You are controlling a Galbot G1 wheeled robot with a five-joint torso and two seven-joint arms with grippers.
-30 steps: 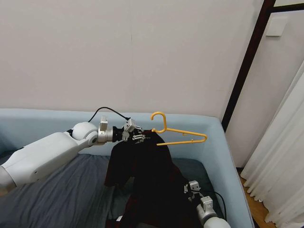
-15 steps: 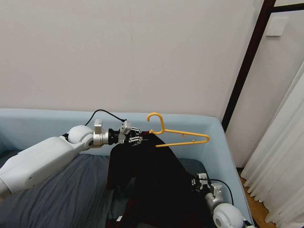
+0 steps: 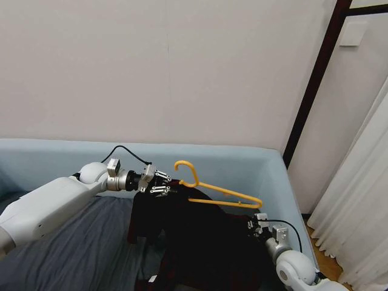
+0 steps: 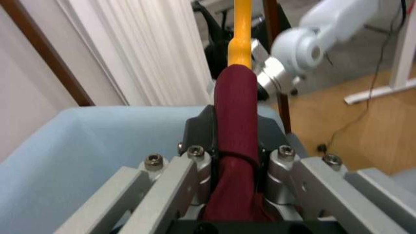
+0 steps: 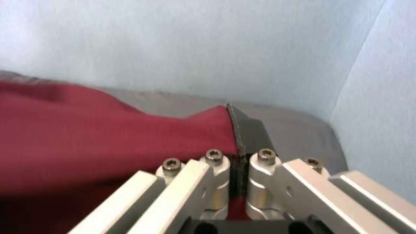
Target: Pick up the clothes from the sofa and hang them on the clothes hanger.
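Head view: the left arm enters from 8 o'clock and ends at the left gripper (image 3: 159, 183), just below frame centre. The left gripper is clenched on the near arm of the yellow hanger (image 3: 221, 193), with the fabric of the dark red garment (image 3: 200, 239) caught between its fingers and the hanger. The hanger is held in the air above the sofa (image 3: 54, 151). It is tilted: the hook stands at 1 o'clock from the left gripper, and the bare far arm slopes down toward 4 o'clock. The garment hangs from the covered arm and falls toward 6 o'clock, with its lower part resting on the grey seat (image 3: 60, 248). The right gripper (image 3: 257, 225) sits at 6 o'clock from the low end of the hanger, at the garment's right edge and close to the sofa's side wall. Left wrist view: the left gripper (image 4: 235, 127) has both fingers (image 4: 200, 127) pressed on the garment (image 4: 237, 112), which is wrapped round the hanger (image 4: 242, 29); the yellow bar emerges beyond the fabric. The right arm (image 4: 305, 44) and a white curtain (image 4: 149, 48) lie farther off. Right wrist view: the right gripper (image 5: 242, 134) is clamped on an edge of the garment (image 5: 97, 134), with no gap between the fingers (image 5: 250, 131). The sofa (image 5: 195, 48) back and the seat (image 5: 295, 131) lie behind it.
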